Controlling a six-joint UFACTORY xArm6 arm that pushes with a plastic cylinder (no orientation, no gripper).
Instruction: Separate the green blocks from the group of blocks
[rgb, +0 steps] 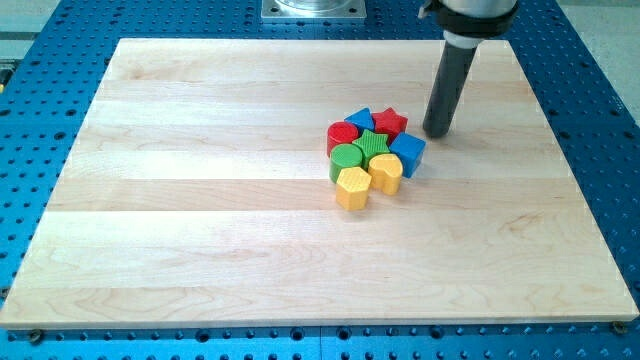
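Observation:
A tight group of blocks lies on the wooden board (200, 200) a little right of centre. A green round block (346, 157) and a green star-like block (372, 145) sit in the middle of it. Around them are a red round block (342, 134), a blue block (360, 119), a red star block (390, 123), a blue cube (408, 152), a yellow heart block (386, 170) and a yellow hexagonal block (352, 186). My tip (436, 133) is just to the right of the red star and above the blue cube, apart from both.
The board rests on a blue perforated table (40, 60). A metal mount (314, 10) shows at the view's top edge. The rod's holder (468, 14) hangs over the board's top right part.

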